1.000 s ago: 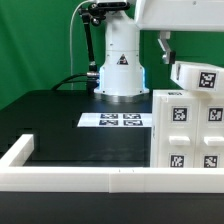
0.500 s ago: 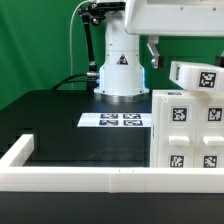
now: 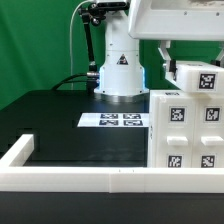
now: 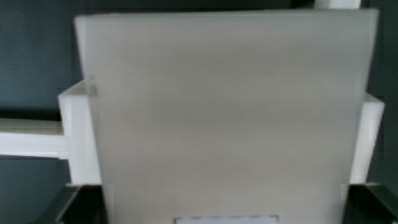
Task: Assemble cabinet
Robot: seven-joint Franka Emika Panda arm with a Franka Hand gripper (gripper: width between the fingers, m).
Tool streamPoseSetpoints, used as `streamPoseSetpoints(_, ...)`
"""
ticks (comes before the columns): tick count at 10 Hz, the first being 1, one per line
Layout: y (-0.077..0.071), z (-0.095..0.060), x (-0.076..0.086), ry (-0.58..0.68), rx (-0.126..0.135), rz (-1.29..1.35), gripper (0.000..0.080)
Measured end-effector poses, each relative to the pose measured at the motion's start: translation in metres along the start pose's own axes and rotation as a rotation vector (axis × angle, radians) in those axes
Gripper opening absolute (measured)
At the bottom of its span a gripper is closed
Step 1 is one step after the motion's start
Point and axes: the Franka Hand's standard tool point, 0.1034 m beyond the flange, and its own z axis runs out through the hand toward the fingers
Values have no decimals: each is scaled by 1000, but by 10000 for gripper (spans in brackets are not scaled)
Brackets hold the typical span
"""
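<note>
The cabinet (image 3: 186, 132), a large white box with several square tags on its face, stands at the exterior view's right. A smaller white tagged block (image 3: 197, 78) sits tilted just above its top. My gripper (image 3: 168, 62) comes down from above astride that block. In the wrist view the white block (image 4: 222, 110) fills the whole gap between my dark fingers (image 4: 75, 208), and the jaws stand against its two sides. The cabinet's wider white body (image 4: 68, 130) shows behind it.
The marker board (image 3: 118, 121) lies flat on the black table in front of the robot base (image 3: 120, 65). A long low white border rail (image 3: 80, 180) runs along the front and turns up at the left (image 3: 20, 150); it also shows in the wrist view (image 4: 27, 140).
The wrist swung toward the exterior view's left, then back right and slightly lower. The small tagged block shifted a little to the left and sits slightly lower over the cabinet.
</note>
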Motion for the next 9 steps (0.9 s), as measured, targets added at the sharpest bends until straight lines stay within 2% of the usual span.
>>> streamPoseSetpoints(3,0,0,0,0,0,26,560)
streamPoseSetpoints(6,-1,0,0,1,1,201,560)
streamPoseSetpoints(9,-4,1,1,12,13,567,561)
